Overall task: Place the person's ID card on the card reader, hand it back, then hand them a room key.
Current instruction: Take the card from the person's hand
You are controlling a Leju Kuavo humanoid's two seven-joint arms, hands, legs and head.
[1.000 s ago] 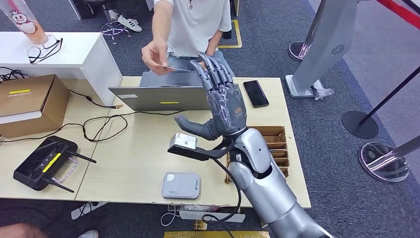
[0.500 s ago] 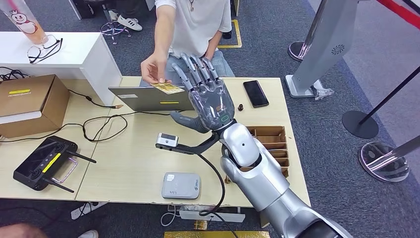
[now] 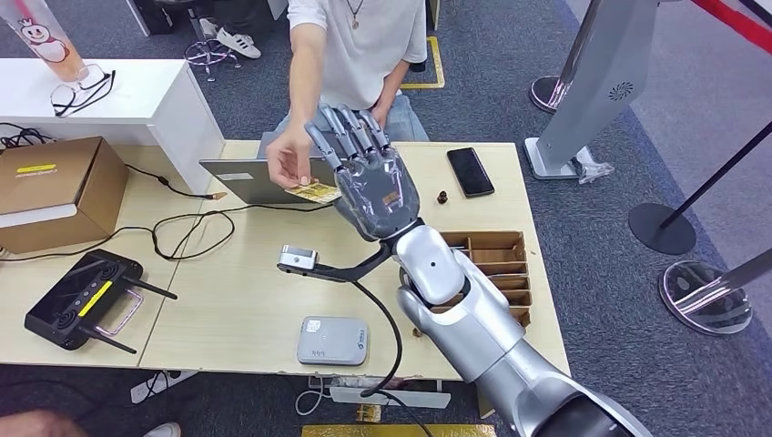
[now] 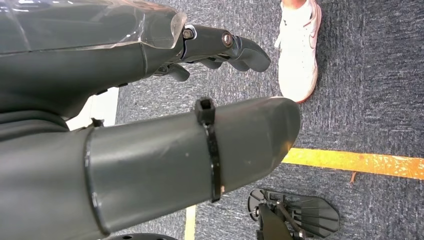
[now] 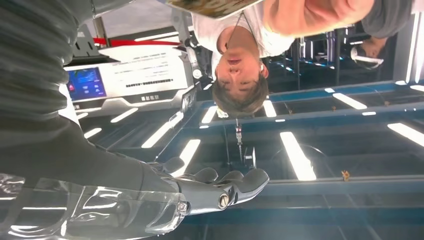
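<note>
Look at the upper middle of the head view: your right robot hand is raised over the pale wooden tabletop with its grey fingers spread apart, holding nothing. The small yellowish ID card sits just at its left edge, pinched in the person's hand; whether the card touches your palm or thumb you cannot tell, because the back of the robot hand covers that side.

Around it: a grey laptop lies behind the card and is partly covered by the person's hand and your robot hand. A black phone lies to the right of the robot hand, with a tiny dark object just beside it. The brown wooden slotted tray at the right edge of the tabletop is partly hidden by your silver forearm. The flat grey card reader lies near the front edge in the lower middle, well apart from the card. A black controller with antennas sits at lower left and a brown cardboard box at left.

In the left wrist view your left robot hand hangs over dark carpet, fingers open and holding nothing, with a white shoe at upper right.
</note>
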